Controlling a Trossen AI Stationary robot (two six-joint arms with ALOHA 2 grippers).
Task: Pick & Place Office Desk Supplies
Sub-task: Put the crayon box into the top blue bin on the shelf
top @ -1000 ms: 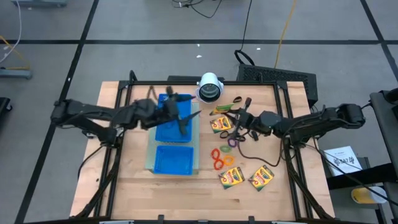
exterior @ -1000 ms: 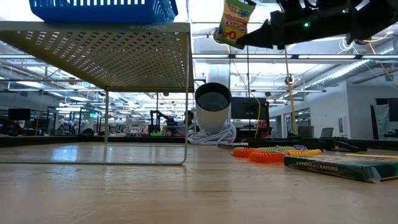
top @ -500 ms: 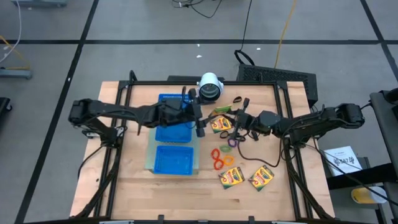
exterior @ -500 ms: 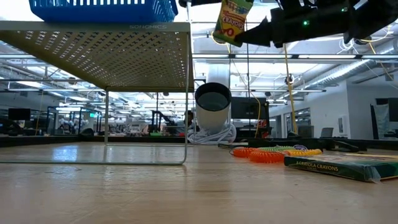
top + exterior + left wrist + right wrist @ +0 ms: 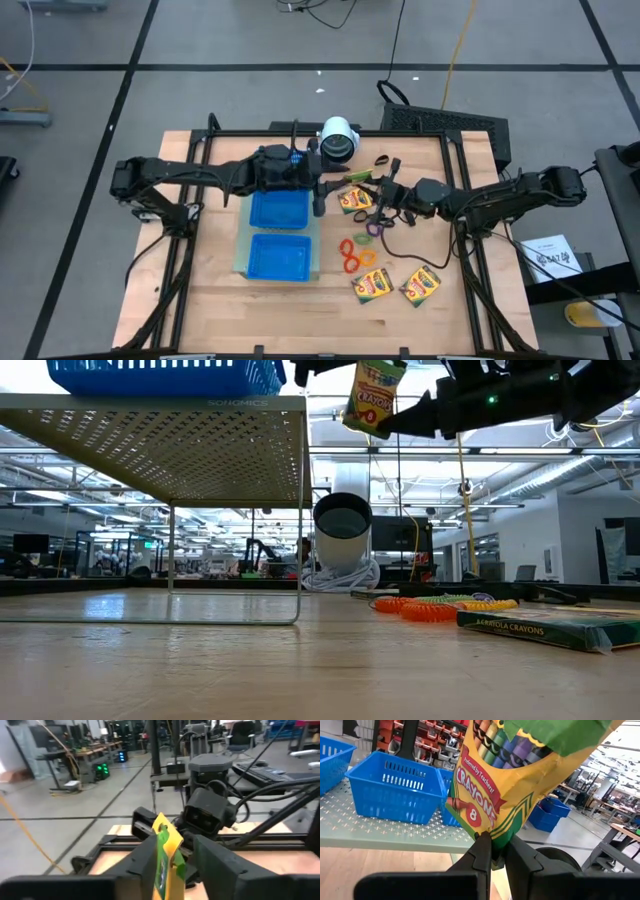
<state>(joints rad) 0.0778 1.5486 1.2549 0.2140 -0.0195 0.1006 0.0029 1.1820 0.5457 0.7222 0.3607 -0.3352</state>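
Right wrist view: right fingers [image 5: 492,851] pinched shut on a crayon box's [image 5: 495,780] lower edge, held in the air beside the blue tray [image 5: 278,212]. Left fingers [image 5: 172,851] straddling the same box's top, partly closed, contact unclear. More crayon boxes [image 5: 371,286] and rings [image 5: 350,255] on the table [image 5: 210,250].

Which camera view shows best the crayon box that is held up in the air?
The right wrist view: the crayon box fills it, label readable, pinched by the right gripper. The left wrist view shows its narrow edge, the low view shows it hanging high, and the high view shows only a small patch.
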